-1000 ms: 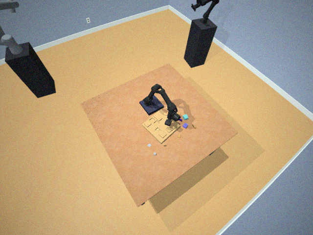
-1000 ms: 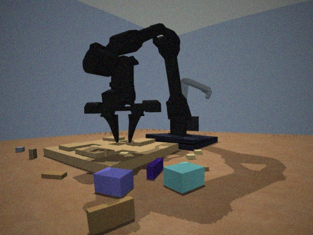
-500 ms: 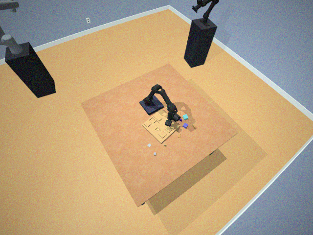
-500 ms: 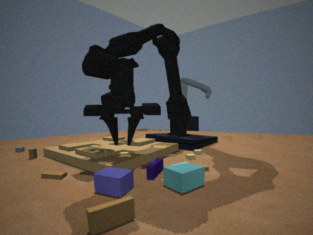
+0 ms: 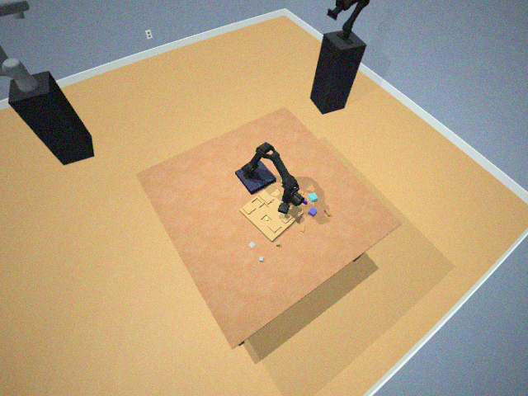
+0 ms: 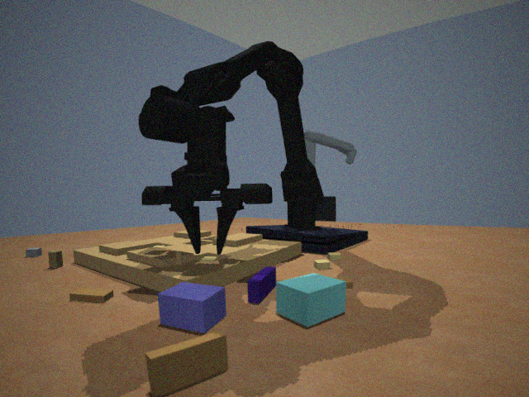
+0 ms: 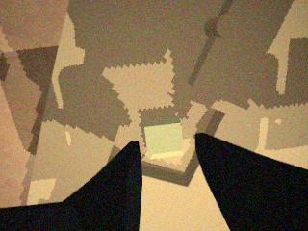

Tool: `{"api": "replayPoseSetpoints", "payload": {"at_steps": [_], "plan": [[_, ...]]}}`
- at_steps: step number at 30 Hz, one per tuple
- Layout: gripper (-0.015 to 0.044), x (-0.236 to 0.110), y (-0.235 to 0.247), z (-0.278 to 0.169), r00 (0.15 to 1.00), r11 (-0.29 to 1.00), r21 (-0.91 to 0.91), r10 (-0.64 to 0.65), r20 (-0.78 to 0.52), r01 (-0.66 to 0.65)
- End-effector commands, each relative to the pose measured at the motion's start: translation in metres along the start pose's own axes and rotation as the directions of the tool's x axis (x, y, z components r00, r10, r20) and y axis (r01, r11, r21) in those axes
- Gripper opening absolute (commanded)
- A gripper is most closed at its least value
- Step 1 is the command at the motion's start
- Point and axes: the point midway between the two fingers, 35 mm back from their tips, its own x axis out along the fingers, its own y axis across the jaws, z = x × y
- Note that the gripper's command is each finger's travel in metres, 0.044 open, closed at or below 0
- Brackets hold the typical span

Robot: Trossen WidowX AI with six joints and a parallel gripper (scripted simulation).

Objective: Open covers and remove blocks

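Note:
The tan puzzle board [image 5: 271,237] [image 6: 111,271] [image 7: 185,212] lies on the table with raised cover slabs on top. A pale yellow-green block [image 6: 209,259] [image 7: 164,140] shows uncovered in a dark-edged well. My gripper [image 6: 208,252] [image 7: 167,144] is partly open and empty, pointing down with its fingertips just above that block, one to each side in the wrist view. A blue block [image 5: 312,211] [image 6: 188,308], a turquoise block [image 5: 313,197] [image 6: 309,298] and a purple block [image 5: 304,202] [image 6: 260,286] rest on the table clear of the board. Arm shadow obscures the covers near the gripper.
A tan block [image 5: 327,212] [image 6: 188,363] stands in front of the blue one, and a flat tan piece [image 5: 303,228] [image 6: 91,295] lies near the board. Two pale blocks [image 5: 252,244] [image 5: 261,259] lie on the other side. The dark arm base [image 5: 256,187] [image 6: 341,243] is behind the board.

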Motion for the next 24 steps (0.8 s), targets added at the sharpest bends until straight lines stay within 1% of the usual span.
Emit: {"api": "replayPoseSetpoints", "payload": {"at_steps": [1,24], "plan": [[0.0144,0.002,0.001,-0.001,1.000,1.000,0.001,0.003,-0.004,-0.003],[0.0144,0.013,0.001,-0.001,1.000,1.000,0.001,0.003,-0.004,-0.003]]}}
